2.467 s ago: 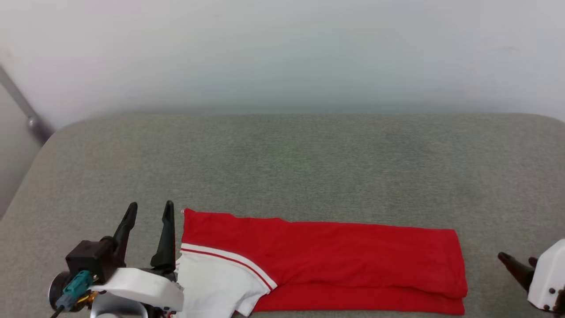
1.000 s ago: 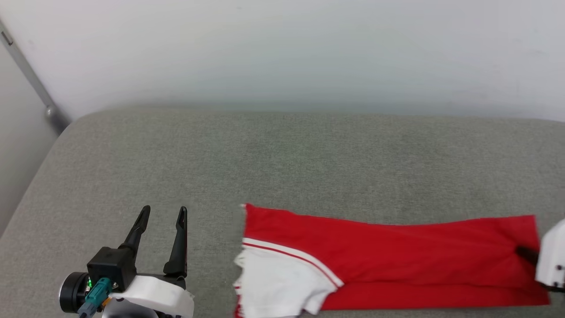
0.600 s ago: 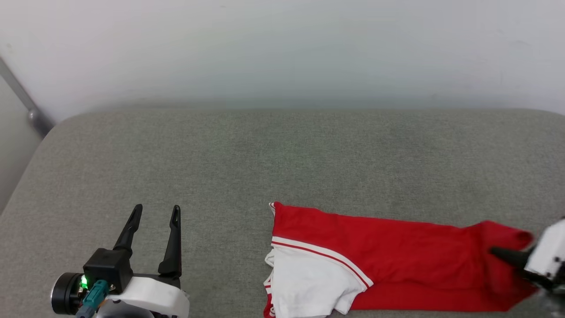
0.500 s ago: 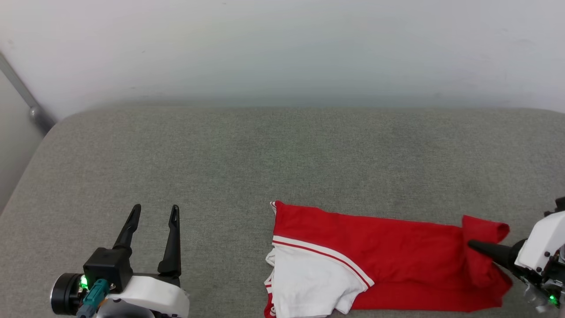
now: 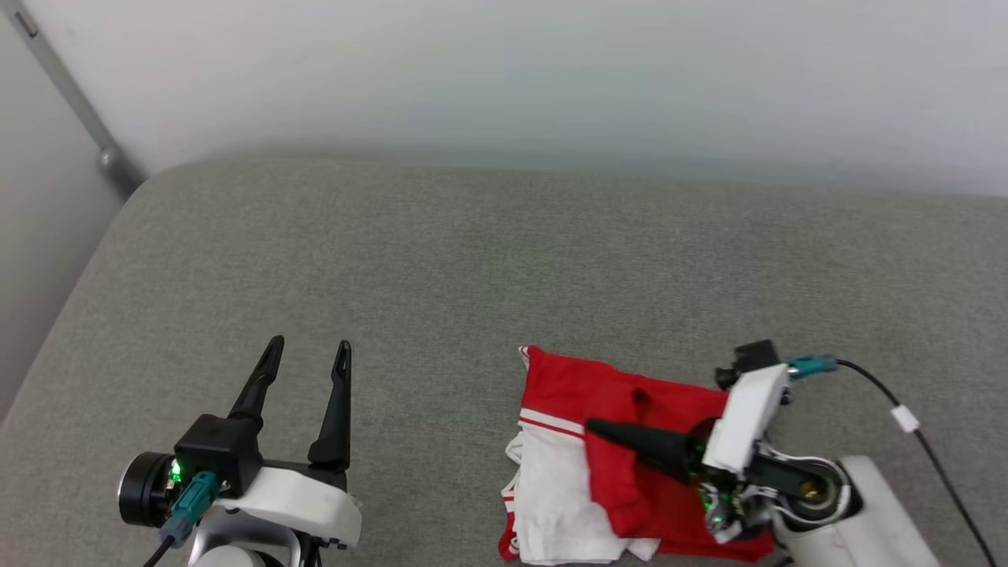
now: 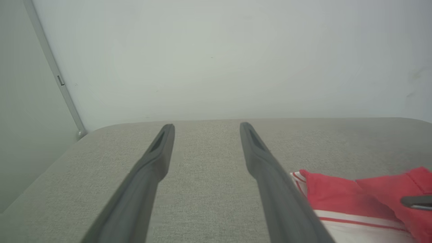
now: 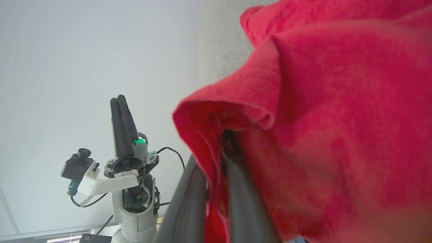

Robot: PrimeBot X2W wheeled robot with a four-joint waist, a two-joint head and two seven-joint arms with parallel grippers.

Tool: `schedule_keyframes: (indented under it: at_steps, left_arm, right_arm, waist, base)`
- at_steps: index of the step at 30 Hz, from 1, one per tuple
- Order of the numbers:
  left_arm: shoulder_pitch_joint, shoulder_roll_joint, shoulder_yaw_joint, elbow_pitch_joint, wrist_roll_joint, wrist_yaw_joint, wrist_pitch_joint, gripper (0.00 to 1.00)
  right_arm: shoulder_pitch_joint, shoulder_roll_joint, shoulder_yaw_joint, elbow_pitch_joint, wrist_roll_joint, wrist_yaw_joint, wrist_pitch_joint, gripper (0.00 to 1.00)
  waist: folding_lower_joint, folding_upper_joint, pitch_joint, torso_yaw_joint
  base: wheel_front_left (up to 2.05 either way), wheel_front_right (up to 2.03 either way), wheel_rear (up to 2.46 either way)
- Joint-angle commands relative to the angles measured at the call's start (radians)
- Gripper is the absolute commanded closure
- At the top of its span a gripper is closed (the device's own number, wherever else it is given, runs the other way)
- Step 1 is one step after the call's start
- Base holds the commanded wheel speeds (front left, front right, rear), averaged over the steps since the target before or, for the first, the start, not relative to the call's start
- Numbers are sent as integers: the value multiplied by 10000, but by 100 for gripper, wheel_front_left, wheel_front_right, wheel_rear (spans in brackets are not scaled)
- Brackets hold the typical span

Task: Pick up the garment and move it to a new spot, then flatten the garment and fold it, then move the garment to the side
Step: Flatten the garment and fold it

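The garment (image 5: 579, 386), red with a white sleeve (image 5: 551, 488) and striped trim, lies bunched at the front of the grey cushion (image 5: 472, 260). My right gripper (image 5: 592, 428) points left, shut on the garment's red right end, and holds that end lifted over the white sleeve. In the right wrist view the red cloth (image 7: 337, 101) drapes over the closed fingers (image 7: 189, 202). My left gripper (image 5: 309, 345) stands open and empty to the garment's left, clear of it. The left wrist view shows its spread fingers (image 6: 158, 158) and the garment (image 6: 334, 195) at the lower right.
A pale wall runs behind the cushion. A metal rail (image 5: 71, 94) slants at the far left, past the cushion's rounded left edge. A black cable (image 5: 906, 417) trails from my right wrist over the cushion. Bare cushion stretches behind and left of the garment.
My right gripper has carried the garment's right end leftward over the rest, so the cloth is doubled and much shorter. The left gripper stays open. The head camera shifted.
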Motion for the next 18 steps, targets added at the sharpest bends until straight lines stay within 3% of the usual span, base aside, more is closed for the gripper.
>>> schedule_keyframes:
  at_steps: [1,4,5,6,7,14,18]
  left_arm:
    - [-151,-56,-59,52,91,-52,-38,0]
    - [-259,-159,-84,138,64,-60,-87,0]
    - [-274,-176,-85,170,56,-74,-100,0]
    - [-279,-193,-85,212,54,-90,-128,0]
    - [-277,-208,-84,251,53,-94,-153,0]
    - [-287,-260,-7,492,34,-153,-276,0]
    - [-245,-219,101,588,16,-148,-329,0]
  right_arm:
    - [-242,14,655,153,364,-1,-457,100]
    - [-505,15,1764,391,902,-1,-1157,100]
    - [-604,15,2066,492,902,-1,-1448,92]
    - [-689,15,2323,632,792,-1,-1727,53]
    - [-772,14,2567,730,602,-1,-2030,0]
    - [-1345,-19,3448,1074,-422,-1,-3596,0]
    - [-1554,-704,3962,394,-1456,-2,-4490,0]
  waist:
    - [0,0,105,178]
    - [0,0,162,305]
    - [0,0,184,336]
    - [0,0,201,359]
    - [0,0,207,382]
    - [0,0,184,341]
    - [0,0,44,235]
  base:
    - [0,0,0]
    - [0,0,0]
    - [0,0,0]
    - [0,0,0]
    - [0,0,0]
    - [0,0,0]
    - [0,0,0]
